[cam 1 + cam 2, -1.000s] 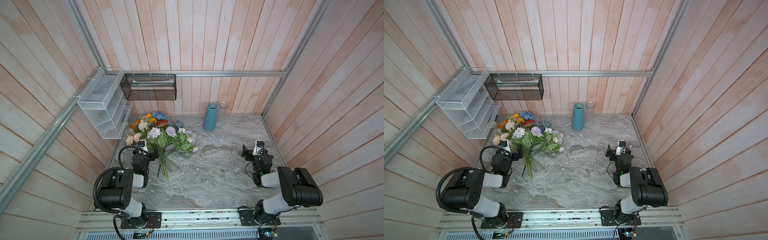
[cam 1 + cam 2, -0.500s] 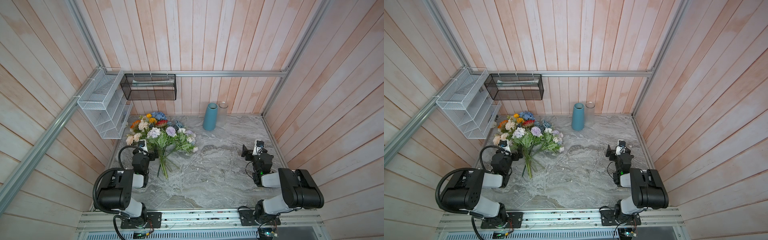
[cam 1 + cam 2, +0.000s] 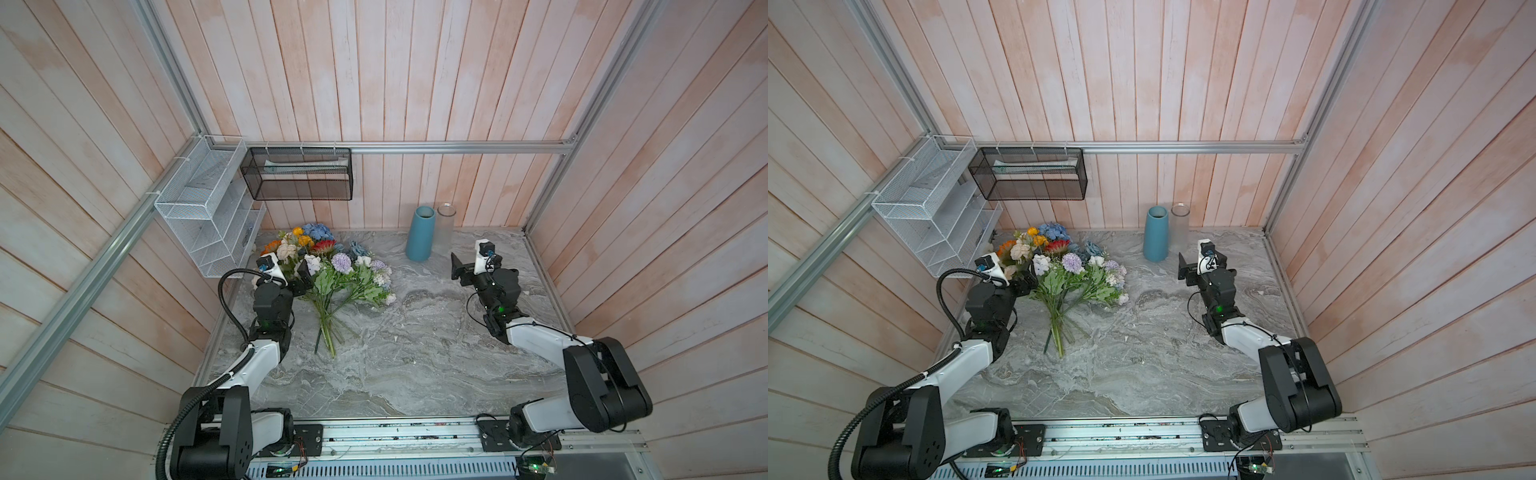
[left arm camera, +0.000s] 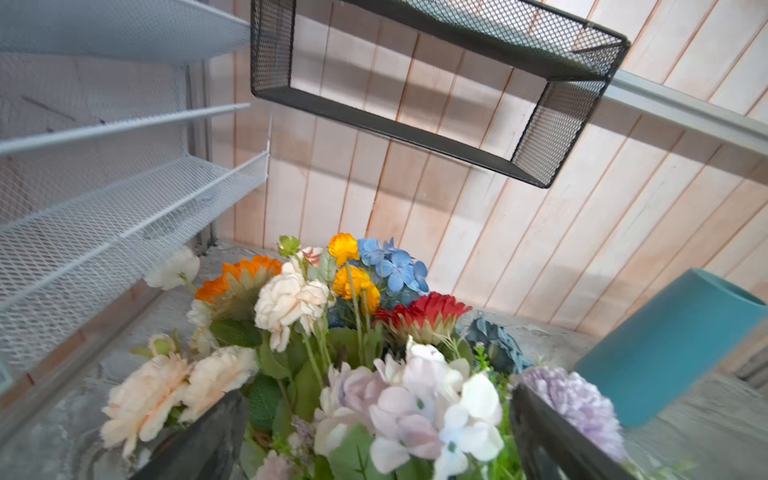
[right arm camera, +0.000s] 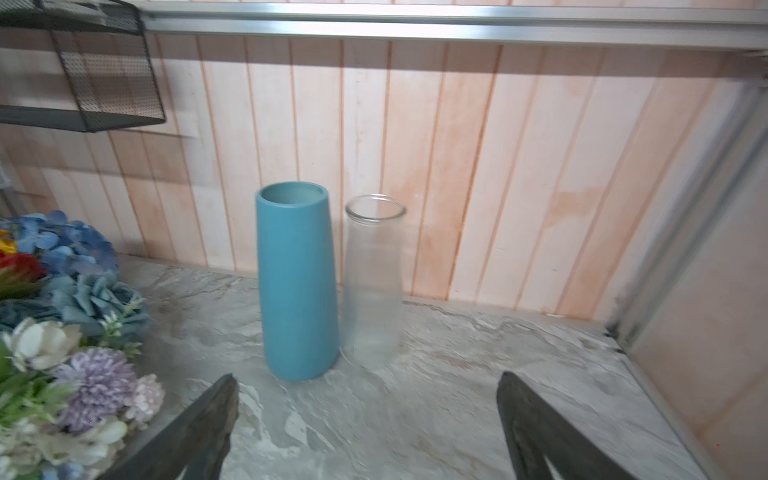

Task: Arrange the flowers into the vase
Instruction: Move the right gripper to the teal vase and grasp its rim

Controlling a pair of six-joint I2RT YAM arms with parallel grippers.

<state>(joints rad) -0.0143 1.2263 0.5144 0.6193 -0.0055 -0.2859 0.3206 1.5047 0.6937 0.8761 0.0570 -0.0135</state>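
Note:
The flowers lie in one bunch on the marble table, blooms toward the back left corner and stems pointing forward. My left gripper is open at the bunch's left side. Its fingers stand wide on either side of pale lilac and white blooms without closing on them. A blue vase stands upright by the back wall, with a clear glass vase right beside it. My right gripper is open and empty, a short way in front of both.
A white wire shelf rack hangs on the left wall above the blooms. A black mesh basket hangs on the back wall. An aluminium frame post marks the back right corner.
Both arms have lifted their grippers. The left gripper has risen beside the flower heads and the right one has come closer to the two vases. Both stay open.

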